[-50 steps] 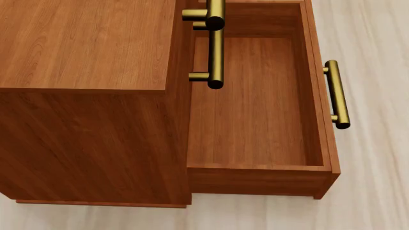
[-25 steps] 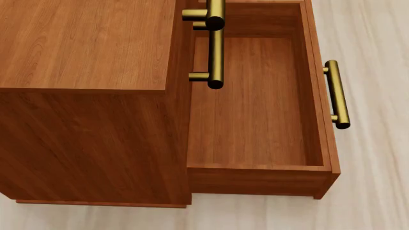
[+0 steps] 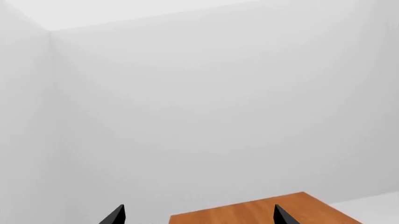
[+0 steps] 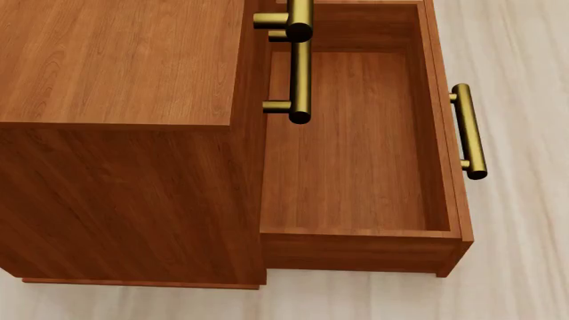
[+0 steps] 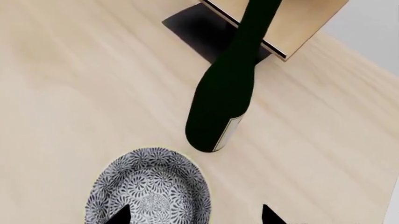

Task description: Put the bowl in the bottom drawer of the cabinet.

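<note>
The bowl [image 5: 149, 189], white with a dense blue-grey flower pattern, sits on a pale wooden surface [image 5: 74, 93] in the right wrist view. My right gripper [image 5: 195, 215] hangs open above it, one fingertip [image 5: 119, 216] over the bowl's inside and the other over bare wood beside the rim. In the head view the reddish-brown cabinet [image 4: 124, 80] stands on the left with its bottom drawer [image 4: 356, 140] pulled out and empty. My left gripper [image 3: 198, 215] is open, pointing at a white wall above a wooden corner [image 3: 262, 210]. Neither gripper shows in the head view.
A dark wine bottle [image 5: 227, 93] stands just beyond the bowl, in front of a pale wooden rack [image 5: 299, 23] on a black base. Brass handles of the upper drawers [image 4: 298, 67] jut over the open drawer. The drawer's own handle [image 4: 468, 130] faces the pale floor.
</note>
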